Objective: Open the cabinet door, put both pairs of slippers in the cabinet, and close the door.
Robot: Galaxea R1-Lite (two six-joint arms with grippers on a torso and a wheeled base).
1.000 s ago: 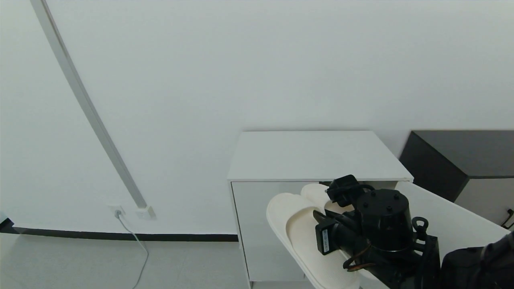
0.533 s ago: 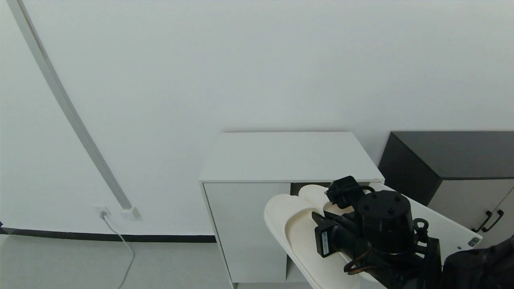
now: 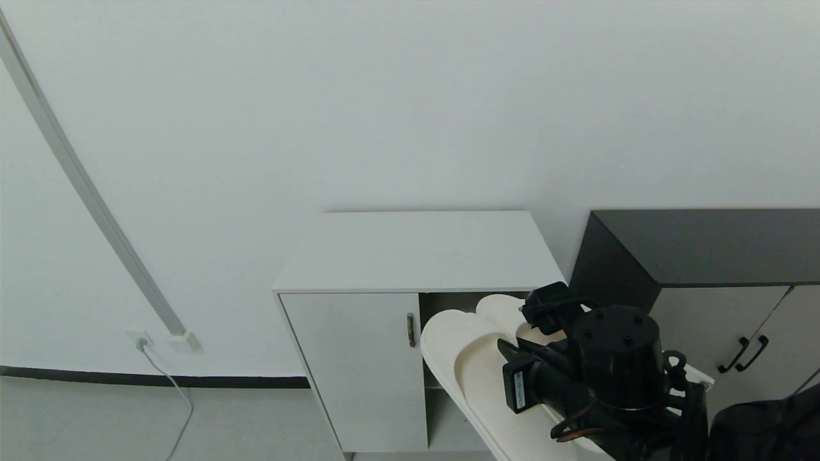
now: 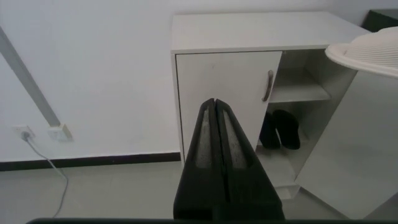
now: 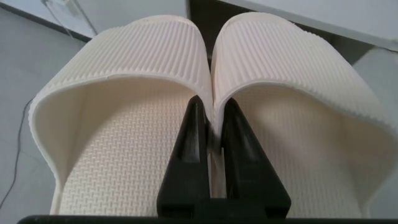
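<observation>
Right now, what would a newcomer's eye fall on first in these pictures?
The right gripper pinches a pair of cream slippers by their touching inner walls, in front of the open right half of the white cabinet. Inside, below the shelf, a black pair already lies.

Cream slippers (image 5: 124, 81), open cabinet (image 3: 410, 250), seemingly dark pair (image 4: 280, 129) inside

Cream slippers (image 3: 477, 378) hide much of the cabinet (image 3: 410, 253) opening; the head view's edge cuts their heels
</observation>
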